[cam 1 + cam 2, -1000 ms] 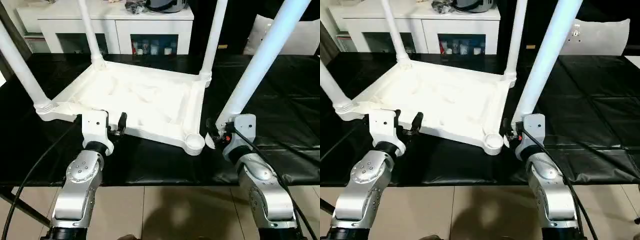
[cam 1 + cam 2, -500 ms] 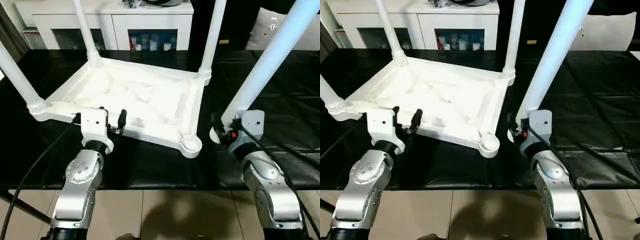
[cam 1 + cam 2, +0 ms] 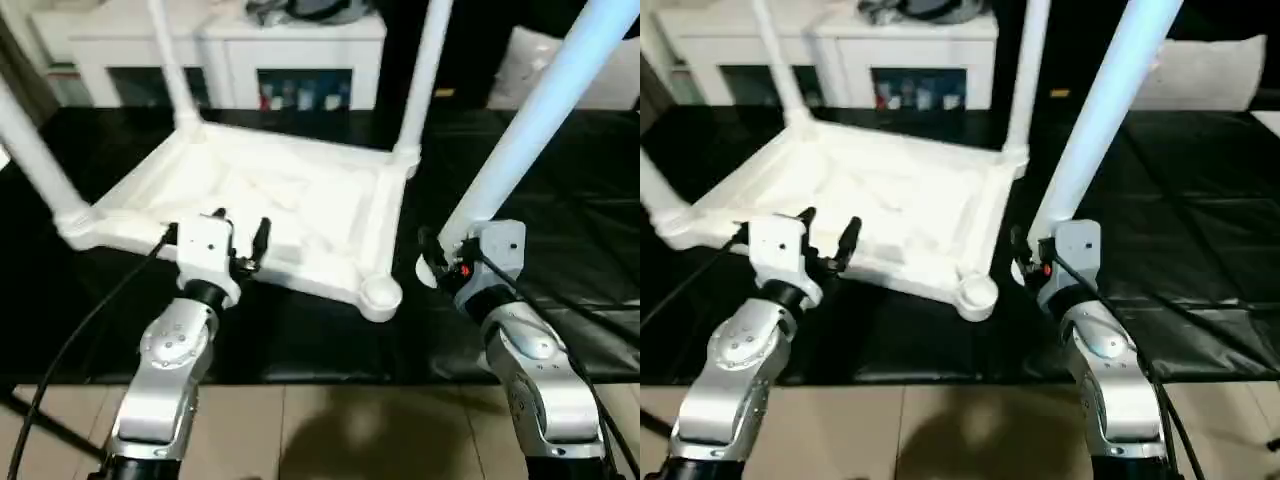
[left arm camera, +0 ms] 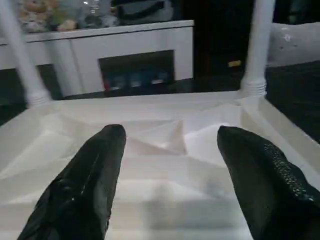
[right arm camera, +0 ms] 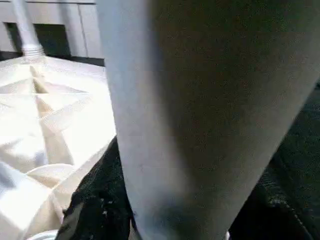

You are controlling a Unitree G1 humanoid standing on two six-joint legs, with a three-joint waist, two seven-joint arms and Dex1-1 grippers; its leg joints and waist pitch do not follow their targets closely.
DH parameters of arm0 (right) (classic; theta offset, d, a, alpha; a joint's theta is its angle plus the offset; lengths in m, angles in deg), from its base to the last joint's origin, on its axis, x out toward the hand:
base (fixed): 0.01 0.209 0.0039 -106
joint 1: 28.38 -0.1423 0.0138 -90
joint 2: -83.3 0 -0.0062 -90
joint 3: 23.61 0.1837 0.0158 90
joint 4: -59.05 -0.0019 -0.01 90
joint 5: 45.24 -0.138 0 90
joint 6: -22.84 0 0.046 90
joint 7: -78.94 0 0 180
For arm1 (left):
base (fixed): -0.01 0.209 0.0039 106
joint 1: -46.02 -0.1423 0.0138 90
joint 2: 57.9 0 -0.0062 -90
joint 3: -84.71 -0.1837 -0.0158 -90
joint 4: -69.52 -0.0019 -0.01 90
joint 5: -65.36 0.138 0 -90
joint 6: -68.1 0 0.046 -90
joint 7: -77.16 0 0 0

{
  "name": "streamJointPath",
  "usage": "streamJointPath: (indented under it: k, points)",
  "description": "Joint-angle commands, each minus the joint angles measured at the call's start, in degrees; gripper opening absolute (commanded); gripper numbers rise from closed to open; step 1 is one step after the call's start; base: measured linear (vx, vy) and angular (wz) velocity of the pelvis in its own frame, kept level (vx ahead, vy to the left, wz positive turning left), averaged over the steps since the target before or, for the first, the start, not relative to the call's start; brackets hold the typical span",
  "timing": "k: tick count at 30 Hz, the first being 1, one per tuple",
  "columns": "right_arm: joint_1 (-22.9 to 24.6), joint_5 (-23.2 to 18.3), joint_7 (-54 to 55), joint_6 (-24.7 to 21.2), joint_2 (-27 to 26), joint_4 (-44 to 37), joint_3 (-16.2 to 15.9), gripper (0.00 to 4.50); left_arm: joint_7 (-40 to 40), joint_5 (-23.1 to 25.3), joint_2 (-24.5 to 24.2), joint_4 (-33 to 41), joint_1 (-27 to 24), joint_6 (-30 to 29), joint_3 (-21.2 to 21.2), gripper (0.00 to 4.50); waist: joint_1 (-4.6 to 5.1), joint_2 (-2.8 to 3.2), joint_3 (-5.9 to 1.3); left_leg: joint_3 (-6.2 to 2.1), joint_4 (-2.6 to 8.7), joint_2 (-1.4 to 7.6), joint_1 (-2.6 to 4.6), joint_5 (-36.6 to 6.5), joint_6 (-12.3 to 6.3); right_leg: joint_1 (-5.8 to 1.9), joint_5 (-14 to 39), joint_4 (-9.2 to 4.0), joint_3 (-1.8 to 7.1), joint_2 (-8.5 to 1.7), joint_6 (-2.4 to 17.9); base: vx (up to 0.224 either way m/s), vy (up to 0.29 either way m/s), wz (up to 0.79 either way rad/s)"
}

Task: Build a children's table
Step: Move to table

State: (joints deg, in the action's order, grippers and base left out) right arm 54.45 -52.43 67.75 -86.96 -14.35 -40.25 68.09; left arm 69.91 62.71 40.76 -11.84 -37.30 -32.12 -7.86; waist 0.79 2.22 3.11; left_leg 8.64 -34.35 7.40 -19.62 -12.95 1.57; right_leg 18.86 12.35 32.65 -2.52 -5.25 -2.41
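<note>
Black sheet-covered counter (image 3: 560, 190) across mid frame, beige tiled floor (image 3: 350, 430) along the bottom. White cabinet (image 3: 230, 55) with glass doors up top left, dark clutter on it. Pale cushion-looking thing (image 3: 535, 70) upper right.

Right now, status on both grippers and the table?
Left gripper open at tabletop near edge. Right gripper shut on fourth leg, beside empty corner socket. Three legs seated. Nothing blocking.
</note>
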Motion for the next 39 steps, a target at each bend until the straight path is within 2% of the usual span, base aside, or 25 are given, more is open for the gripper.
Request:
streamJointPath:
  k: [1, 2, 4, 5, 6, 8, 10, 12, 13, 14, 15, 16, 19, 20, 21, 24, 27, 28, 31, 32, 33, 34, 36, 37, 39]
  points:
    - [-1.02, -0.42, -0.38, 0.22, 0.04, -0.95, -0.47, 1.92, -0.33, 0.07, -0.01, 0.35, -0.25, 0.15, -0.17, 3.34, -0.15, -0.65, -3.75, -0.86, 5.29, 3.3, -0.07, -16.96, -6.33, -3.04, 16.3, -4.07, 1.39, -2.03, 13.42, 0.087, -0.001, 0.0]
    - [-1.02, -0.42, -0.38, 0.22, 0.04, -0.95, -0.47, 1.92, -0.33, 0.07, -0.01, 0.35, -0.25, 0.15, -0.17, 3.34, -0.11, -0.63, -3.95, -0.73, 5.02, 3.15, -0.08, -14.49, -7.51, -3.25, 13.77, -3.83, 1.33, -1.99, 14.34, 0.101, -0.002, 0.02]
    - [-1.11, -0.37, -0.5, 0.21, 0.08, -0.88, -0.42, 1.92, -0.35, 0.02, 0.2, 0.26, -0.2, 0.19, -0.17, 3.34, -0.24, -0.59, -4.53, -0.58, 3.83, 2.52, -0.4, -4.9, -12.97, -4.0, 4.95, -2.74, 0.95, -1.62, 16.93, 0.083, 0.0, 0.03]
    - [-1.11, -0.32, -0.5, 0.18, 0.07, -0.94, -0.48, 1.92, -0.4, 0.07, 0.31, 0.27, -0.25, 0.18, -0.2, 3.34, -0.37, -0.56, -4.8, -0.72, 3.19, 2.17, -0.53, 0.28, -15.81, -4.39, 1.44, -2.07, 0.75, -1.38, 17.45, 0.087, 0.007, 0.03]
    - [-1.09, -0.32, -0.5, 0.18, 0.06, -0.94, -0.5, 1.92, -0.4, 0.08, 0.33, 0.27, -0.25, 0.19, -0.22, 3.34, -0.47, -0.51, -4.9, -0.77, 2.96, 2.03, -0.35, 2.32, -17.16, -4.34, 0.11, -1.83, 0.62, -1.24, 17.47, 0.13, 0.011, 0.04]
    - [-0.95, -0.24, -0.48, 0.21, -0.01, -1.01, -0.65, 1.92, -0.42, 0.05, 0.36, 0.23, -0.28, 0.21, -0.2, 3.34, -0.46, -0.27, -5.08, -1.65, 2.41, 2.11, 1.34, 9.0, -21.96, -3.32, -3.37, -0.48, -0.26, -0.25, 16.75, 0.124, 0.011, 0.05]
    - [-0.86, -0.14, -0.48, 0.22, -0.06, -1.07, -0.81, 1.92, -0.45, -0.04, 0.29, 0.21, -0.29, 0.22, -0.09, 3.34, -0.36, -0.25, -4.97, -2.44, 2.12, 2.59, 2.55, 11.02, -24.79, -2.53, -2.74, 0.13, -0.7, -0.14, 15.33, 0.085, 0.005, 0.07]
    - [-0.92, -0.04, -0.57, 0.23, -0.05, -0.98, -0.91, 1.92, -0.47, -0.09, 0.25, 0.15, -0.25, 0.21, -0.01, 3.34, -0.52, -0.48, -4.97, -2.82, 1.64, 2.57, 2.88, 12.56, -26.23, -2.36, -2.63, 0.39, -0.64, -0.24, 13.85, 0.067, -0.012, 0.06]
    - [-1.0, 0.0, -0.67, 0.27, -0.02, -0.84, -0.94, 1.92, -0.46, -0.07, 0.25, 0.07, -0.19, 0.21, 0.01, 3.34, -0.77, -0.6, -4.79, -2.74, 1.31, 2.26, 2.53, 12.46, -26.03, -2.62, -2.73, 0.46, -0.32, -0.44, 13.69, 0.061, -0.017, 0.06]
    - [-1.04, 0.06, -0.76, 0.31, 0.0, -0.73, -1.0, 1.92, -0.46, -0.05, 0.27, 0.01, -0.19, 0.25, 0.06, 3.34, -1.1, -0.84, -4.62, -2.23, 0.96, 1.57, 1.38, 11.8, -24.98, -3.64, -2.13, 0.07, 0.02, -0.77, 14.11, 0.0, 0.0, 0.0]
    - [-1.04, 0.06, -0.76, 0.31, 0.0, -0.73, -1.0, 1.92, -0.46, -0.05, 0.27, 0.01, -0.19, 0.25, 0.06, 3.34, -1.1, -0.84, -4.62, -2.23, 0.96, 1.57, 1.38, 11.8, -24.98, -3.64, -2.13, 0.07, 0.02, -0.77, 14.11, 0.0, 0.0, 0.0]
    - [-1.08, 0.17, -0.85, 0.32, 0.05, -0.61, -1.12, 1.92, -0.45, 0.01, 0.28, -0.06, -0.19, 0.29, 0.13, 3.34, -1.69, -0.83, -4.51, -1.61, 0.89, 1.05, 0.32, 9.81, -22.39, -4.84, -0.88, -0.48, 0.45, -1.09, 15.26, 0.0, 0.0, 0.0]
    - [-1.16, 0.2, -0.91, 0.35, 0.14, -0.48, -1.17, 1.92, -0.4, 0.03, 0.31, -0.09, -0.18, 0.28, 0.15, 3.34, -1.68, -0.73, -4.2, -1.91, 1.28, 1.55, 0.39, 8.05, -20.17, -5.34, 3.04, -1.13, -0.04, -0.9, 15.71, 0.0, 0.0, 0.0]
    - [-1.2, 0.18, -0.93, 0.37, 0.18, -0.39, -1.17, 1.92, -0.38, 0.06, 0.32, -0.12, -0.18, 0.3, 0.13, 3.34, -1.47, -0.63, -3.93, -2.2, 1.63, 1.84, 1.02, 7.12, -19.3, -5.23, 4.43, -1.26, -0.23, -0.74, 15.62, 0.0, 0.0, 0.0]
    - [-1.16, 0.26, -0.98, 0.37, 0.24, -0.44, -1.31, 1.92, -0.41, 0.04, 0.3, -0.08, -0.29, 0.34, 0.16, 3.34, -1.41, -0.65, -3.85, -2.27, 1.75, 1.89, 1.08, 6.51, -19.04, -5.34, 4.99, -1.37, -0.28, -0.73, 15.64, 0.0, 0.0, 0.0]
    - [-1.11, 0.37, -1.02, 0.35, 0.36, -0.53, -1.53, 1.92, -0.44, 0.03, 0.26, -0.06, -0.38, 0.38, 0.22, 3.34, -1.57, -0.73, -4.13, -2.01, 1.61, 1.51, 0.35, 5.58, -17.2, -6.62, 6.5, -2.1, 0.03, -1.02, 15.1, 0.0, 0.0, 0.0]
    - [-1.07, 0.57, -1.11, 0.36, 0.56, -0.52, -1.67, 1.92, -0.48, 0.04, 0.23, -0.24, -0.28, 0.41, 0.24, 3.34, -1.17, -0.31, -3.92, -2.75, 2.25, 2.17, 1.43, 5.54, -16.46, -5.93, 6.59, -1.85, -0.7, -0.47, 14.47, 0.0, 0.0, 0.0]
    - [-1.06, 0.65, -1.14, 0.34, 0.62, -0.53, -1.73, 1.92, -0.51, 0.05, 0.2, -0.32, -0.24, 0.43, 0.24, 3.34, -0.72, -0.2, -3.81, -3.35, 2.49, 2.62, 2.52, 5.51, -17.27, -5.21, 6.15, -1.4, -0.99, -0.3, 14.33, 0.0, 0.0, 0.0]
    - [-1.1, 0.75, -1.18, 0.4, 0.68, -0.46, -1.84, 1.92, -0.56, 0.06, 0.19, -0.52, -0.11, 0.47, 0.24, 3.34, -0.05, -0.01, -4.3, -4.11, 2.24, 2.8, 3.77, 7.17, -20.58, -4.41, 3.8, -0.6, -1.2, -0.25, 13.87, 0.0, 0.0, 0.0]
    - [-1.11, 0.77, -1.19, 0.43, 0.69, -0.43, -1.87, 1.92, -0.58, 0.05, 0.19, -0.58, -0.07, 0.49, 0.23, 3.34, -0.03, -0.11, -4.32, -4.06, 2.06, 2.64, 3.61, 7.81, -21.39, -4.47, 3.07, -0.6, -1.09, -0.42, 13.68, 0.0, 0.0, 0.0]
    - [-1.13, 0.82, -1.2, 0.48, 0.74, -0.39, -1.94, 1.92, -0.66, 0.02, 0.21, -0.68, 0.01, 0.54, 0.17, 3.34, -0.09, -0.24, -4.29, -3.82, 1.89, 2.35, 3.16, 7.93, -21.45, -4.82, 2.88, -0.79, -0.91, -0.6, 13.68, 0.0, 0.0, 0.0]
    - [-1.14, 0.83, -1.2, 0.5, 0.75, -0.39, -1.97, 1.92, -0.7, 0.01, 0.23, -0.71, 0.04, 0.55, 0.13, 3.34, -0.46, -0.5, -4.34, -2.83, 1.32, 1.19, 1.39, 7.81, -20.43, -6.38, 2.69, -1.57, -0.23, -1.14, 13.92, 0.0, 0.0, 0.0]
    - [-1.12, 0.89, -1.2, 0.54, 0.76, -0.38, -2.03, 1.92, -0.75, 0.0, 0.25, -0.77, 0.08, 0.58, 0.08, 3.34, -1.44, -0.78, -4.12, -1.76, 0.79, 0.53, -1.01, 5.16, -17.23, -8.49, 7.0, -3.16, 0.86, -2.04, 14.23, 0.0, 0.0, 0.0]
    - [-1.11, 0.92, -1.21, 0.56, 0.74, -0.39, -2.08, 1.92, -0.82, -0.03, 0.23, -0.81, 0.1, 0.59, 0.05, 3.34, -1.65, -0.6, -4.07, -1.73, 1.05, 0.89, -1.2, 4.68, -15.2, -8.71, 8.94, -3.4, 0.67, -1.88, 14.27, 0.0, 0.0, 0.0]
    - [-1.11, 0.95, -1.24, 0.55, 0.73, -0.41, -2.09, 1.92, -0.86, -0.05, 0.22, -0.83, 0.11, 0.58, 0.04, 3.34, -1.1, 0.35, -4.28, -2.8, 2.26, 2.22, 1.56, 6.59, -14.58, -6.86, 6.64, -2.13, -1.24, -0.28, 13.87, 0.034, -0.01, 0.03]
